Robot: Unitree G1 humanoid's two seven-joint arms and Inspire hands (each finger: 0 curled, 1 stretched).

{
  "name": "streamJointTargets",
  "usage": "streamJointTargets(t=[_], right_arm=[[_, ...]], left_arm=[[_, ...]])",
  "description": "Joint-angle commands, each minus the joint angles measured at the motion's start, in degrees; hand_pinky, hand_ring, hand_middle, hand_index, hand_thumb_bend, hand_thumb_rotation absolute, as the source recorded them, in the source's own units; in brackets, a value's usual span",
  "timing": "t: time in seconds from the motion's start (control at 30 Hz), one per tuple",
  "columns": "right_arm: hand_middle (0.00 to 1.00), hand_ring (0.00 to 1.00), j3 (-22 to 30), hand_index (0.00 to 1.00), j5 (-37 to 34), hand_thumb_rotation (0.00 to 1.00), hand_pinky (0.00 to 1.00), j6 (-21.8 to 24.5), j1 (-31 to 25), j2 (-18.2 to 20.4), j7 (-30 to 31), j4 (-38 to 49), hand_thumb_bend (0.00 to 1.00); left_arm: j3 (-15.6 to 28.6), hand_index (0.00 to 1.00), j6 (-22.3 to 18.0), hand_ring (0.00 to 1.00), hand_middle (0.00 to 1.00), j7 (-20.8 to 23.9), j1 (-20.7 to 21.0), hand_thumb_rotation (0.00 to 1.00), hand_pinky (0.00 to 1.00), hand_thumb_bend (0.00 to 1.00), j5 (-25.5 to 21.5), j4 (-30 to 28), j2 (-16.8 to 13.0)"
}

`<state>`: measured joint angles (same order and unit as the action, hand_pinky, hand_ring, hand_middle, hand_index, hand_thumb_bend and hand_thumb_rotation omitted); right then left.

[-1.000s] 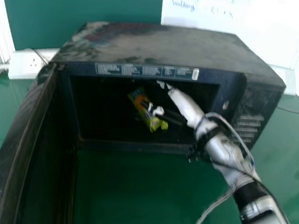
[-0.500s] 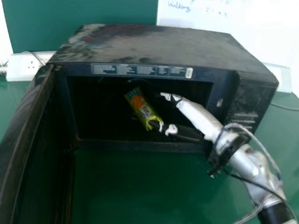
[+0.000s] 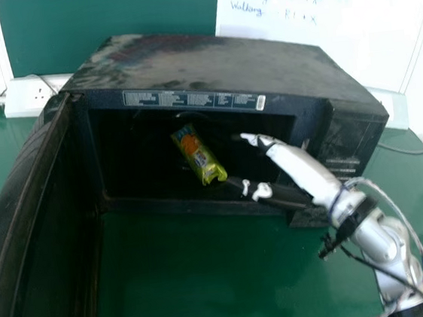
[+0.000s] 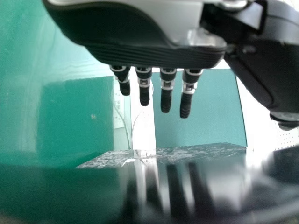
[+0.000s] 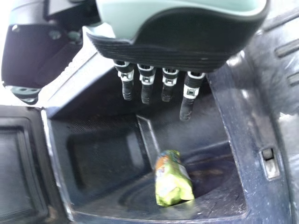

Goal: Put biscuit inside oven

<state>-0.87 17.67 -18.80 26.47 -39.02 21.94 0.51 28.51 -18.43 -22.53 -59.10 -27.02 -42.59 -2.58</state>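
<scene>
Inside the black oven (image 3: 216, 56), whose door stands open at the left, the yellow-green biscuit packet (image 3: 199, 156) lies on the oven floor. My right hand (image 3: 292, 167) is at the right part of the opening, fingers and thumb spread apart, holding nothing. In the right wrist view, the hand (image 5: 159, 51) shows extended fingers, apart from the biscuit packet (image 5: 173, 179) in the cavity. The left hand (image 4: 154, 56) has straight fingers and nothing in them; the oven's top (image 4: 196, 151) shows beyond it.
The open oven door (image 3: 33, 223) reaches toward me along the left side. The oven stands on a green table (image 3: 179, 283). A white socket box (image 3: 29, 96) is behind at the left, and a whiteboard (image 3: 319, 33) with writing is behind at the right.
The right hand has let go of the biscuit packet and drawn back toward the right side of the opening. The packet remains inside. The head view has shifted slightly.
</scene>
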Motion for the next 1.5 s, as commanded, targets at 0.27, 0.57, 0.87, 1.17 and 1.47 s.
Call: streamJointTargets(t=[0.27, 0.57, 0.87, 1.17, 1.47], right_arm=[[1.00, 1.00, 8.0, 1.00, -9.0, 0.64, 0.83, -3.0, -9.6, 0.2, 0.0, 7.0, 0.88], [1.00, 1.00, 13.6, 1.00, -30.0, 0.64, 0.84, 2.8, -15.8, 0.2, 8.4, 10.2, 0.87], [1.00, 1.00, 21.4, 1.00, -49.8, 0.67, 0.83, 13.6, -20.2, -0.6, 20.4, 9.7, 0.88], [1.00, 1.00, 28.5, 1.00, -58.7, 0.78, 0.80, 23.2, -22.1, -1.8, 27.0, 6.0, 0.89], [1.00, 0.97, 35.3, 1.00, -63.3, 0.83, 0.82, 31.9, -23.4, -1.9, 24.0, 6.8, 0.79]], left_arm=[[0.8, 0.89, -0.4, 0.83, 0.89, -0.8, 0.7, 1.00, 0.77, 0.90, -1.7, 1.2, -1.1], [1.3, 0.91, 0.3, 0.90, 0.92, -1.0, 0.9, 1.00, 0.80, 0.88, -2.9, 1.2, -1.5], [2.3, 0.93, -0.9, 0.92, 0.94, -1.4, 1.6, 1.00, 0.88, 0.96, -2.4, 1.9, -1.8], [3.6, 0.96, -10.0, 0.94, 0.96, -2.4, 5.5, 1.00, 0.93, 0.98, 2.6, 7.1, -1.2], [6.0, 0.94, -27.9, 0.92, 0.94, -1.0, 13.8, 1.00, 0.91, 0.95, 9.3, 18.4, -0.6]])
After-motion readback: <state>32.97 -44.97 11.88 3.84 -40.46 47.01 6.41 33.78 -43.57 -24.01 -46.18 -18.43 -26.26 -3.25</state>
